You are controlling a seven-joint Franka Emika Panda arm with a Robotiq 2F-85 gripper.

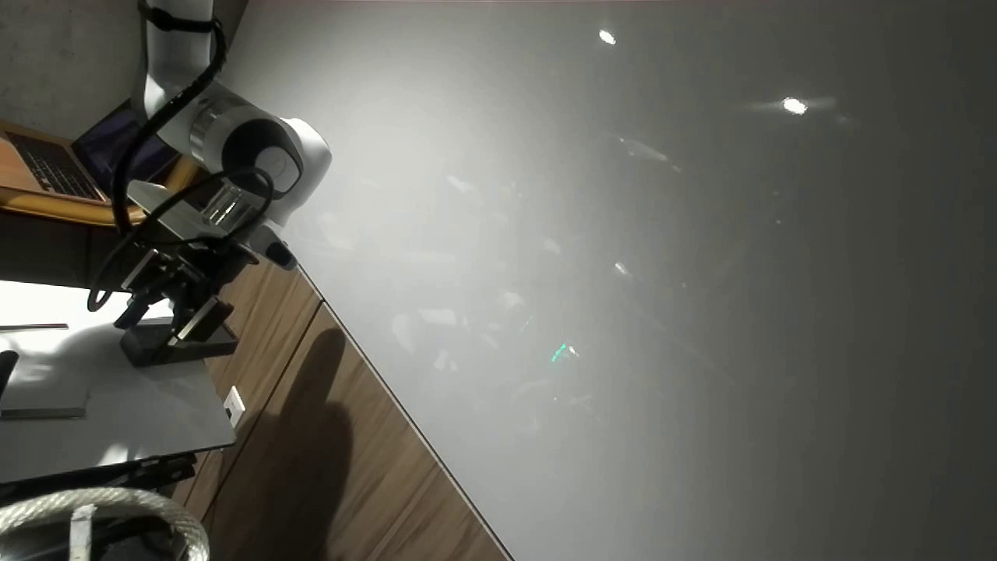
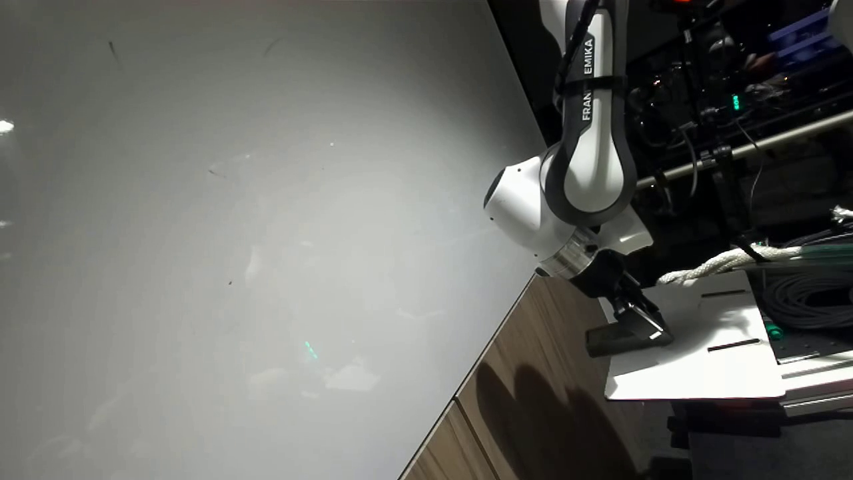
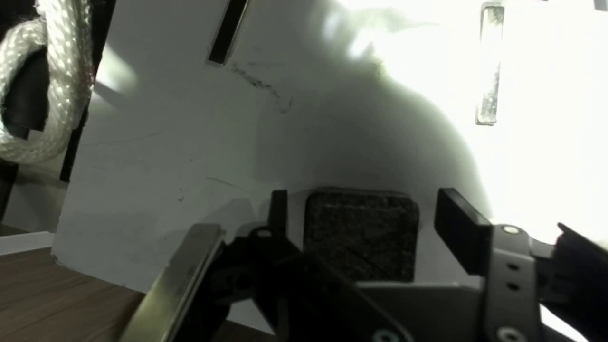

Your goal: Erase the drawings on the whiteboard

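The gripper [image 3: 364,211] is spread, with nothing grasped; the eraser [image 3: 361,240] is straddled by its jaws, a gap visible on each side; faint drawings [image 2: 112,49] are seen on the whiteboard [image 2: 300,220], well apart; closing is probably called for.

The whiteboard [image 1: 701,312] is pale grey with a small green reflection [image 1: 558,353]. The wooden panel [image 1: 405,456] is brown, streaked with darker grain. The Franka arm [image 2: 596,177] is white with dark grey sections and white lettering. The gripper [image 3: 366,216] is black with silver metal. The eraser [image 3: 361,237] is charcoal, finely mottled. The table [image 3: 142,190] is white, dark-scuffed; the rope [image 3: 69,71] off-white, braided.
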